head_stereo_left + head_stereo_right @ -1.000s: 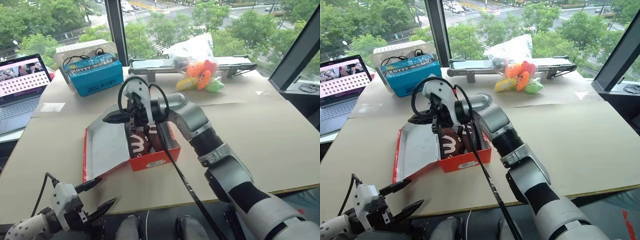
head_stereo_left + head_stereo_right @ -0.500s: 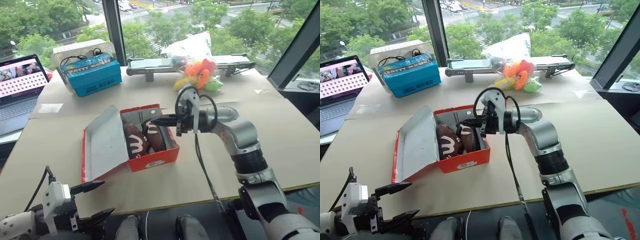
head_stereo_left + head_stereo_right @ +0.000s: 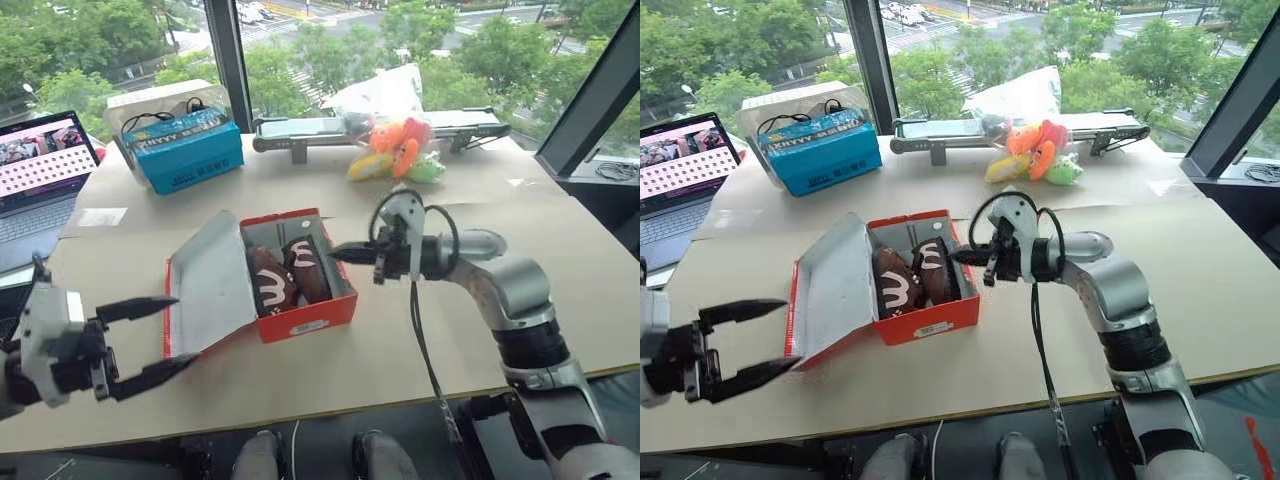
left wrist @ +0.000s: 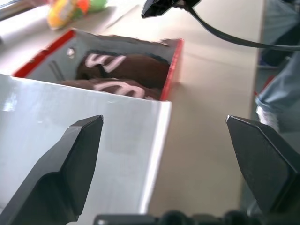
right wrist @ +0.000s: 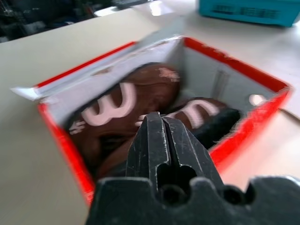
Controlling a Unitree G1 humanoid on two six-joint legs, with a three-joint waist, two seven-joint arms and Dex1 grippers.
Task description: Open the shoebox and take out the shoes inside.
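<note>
The shoebox point(image 3: 262, 275) sits mid-frame, lid flung open to the left, and both shoes point(image 3: 285, 276) lie side by side inside, so opening is done and the taking out is what's in hand. My right gripper point(image 3: 343, 252) hangs just off the box's right wall, fingers pressed together, holding nothing, tips pointing in at the shoes. My left gripper point(image 3: 140, 338) is at lower left, jaws spread wide and empty, facing the open lid's outer edge.

Next move, as I judge it: the right fingers must part before they can take anything, then dip over the red wall and pinch the nearer shoe. The two are packed tight, so one could drag the other. The left could steady the lid or box meanwhile.

The table point(image 3: 560, 250) is a plain tan board. A blue carton point(image 3: 187, 148) sits upper left, a laptop point(image 3: 40, 170) at the far left edge, plush toys point(image 3: 398, 150) at upper centre beside a grey bar. Behind, big windows look onto green trees.
</note>
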